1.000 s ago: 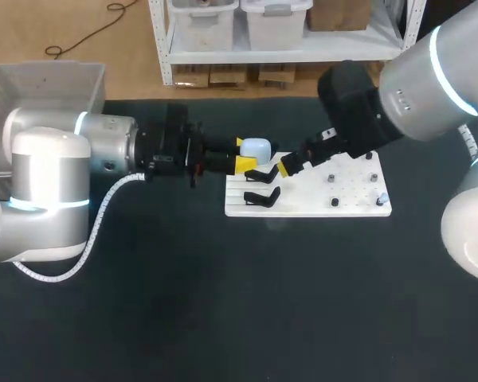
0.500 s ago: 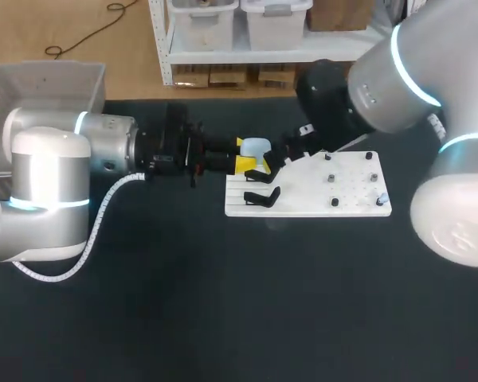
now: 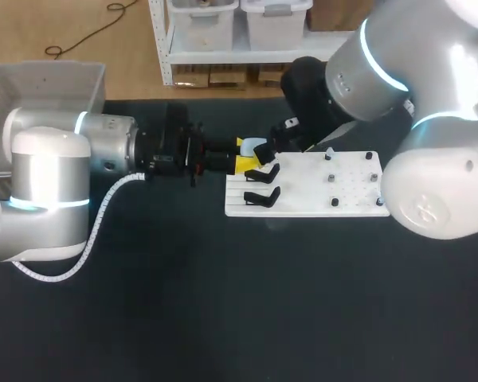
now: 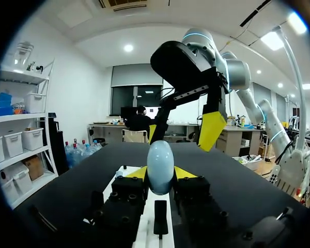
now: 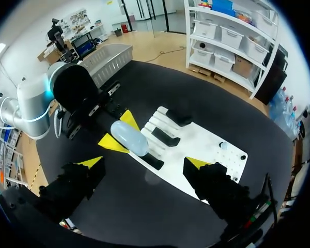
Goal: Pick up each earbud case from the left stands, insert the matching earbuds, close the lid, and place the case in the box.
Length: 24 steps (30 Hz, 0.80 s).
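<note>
Holding: the left gripper (image 4: 160, 174) is clamped on the pale blue earbud case (image 4: 160, 164), a yellow tip pressed to each flank. It is raised over the left edge of the white stand board (image 3: 350, 197), where the black stands (image 3: 260, 195) sit. The case reads as closed; the seam is too small to make out.

Right gripper (image 5: 144, 163) hangs just above the case, fingers spread wide, touching nothing. In its wrist view the case sits ahead of and between those fingers, nearer the one on the left arm's side. The case's long axis slants across the line joining the two tips.

Judgement: opening the lid comes next, and the right arm is the only free one. It should square itself to that axis before coming down — a skewed pinch could twist the case out of the left grip.
</note>
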Tool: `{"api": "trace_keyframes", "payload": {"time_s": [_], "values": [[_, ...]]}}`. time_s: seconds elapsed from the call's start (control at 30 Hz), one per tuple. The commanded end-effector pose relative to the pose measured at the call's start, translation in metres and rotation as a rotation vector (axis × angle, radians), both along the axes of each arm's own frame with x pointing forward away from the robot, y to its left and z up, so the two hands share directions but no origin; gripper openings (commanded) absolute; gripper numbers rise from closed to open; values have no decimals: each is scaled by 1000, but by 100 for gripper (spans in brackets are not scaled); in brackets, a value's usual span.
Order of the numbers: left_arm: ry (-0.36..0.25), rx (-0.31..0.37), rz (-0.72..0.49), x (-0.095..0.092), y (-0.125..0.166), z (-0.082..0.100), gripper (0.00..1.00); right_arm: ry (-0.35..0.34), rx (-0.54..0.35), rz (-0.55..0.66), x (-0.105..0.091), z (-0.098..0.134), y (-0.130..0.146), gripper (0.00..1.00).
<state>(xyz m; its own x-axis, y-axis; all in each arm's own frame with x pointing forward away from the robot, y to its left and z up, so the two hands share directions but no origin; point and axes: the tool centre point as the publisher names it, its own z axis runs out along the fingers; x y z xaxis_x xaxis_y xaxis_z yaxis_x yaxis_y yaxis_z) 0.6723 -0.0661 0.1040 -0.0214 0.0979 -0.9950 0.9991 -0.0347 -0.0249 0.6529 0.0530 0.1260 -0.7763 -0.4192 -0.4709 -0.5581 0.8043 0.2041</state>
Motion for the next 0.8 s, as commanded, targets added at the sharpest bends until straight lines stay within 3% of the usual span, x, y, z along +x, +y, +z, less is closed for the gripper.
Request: {"api": "trace_keyframes", "payload": {"time_s": [0.03,0.8], "values": [[-3,-2,4,-1,0,0,0,3,-5,-8,3,-2,1,100],[-3,-2,4,-1,0,0,0,10,-18,-47,14,-11,-3,100]]}}
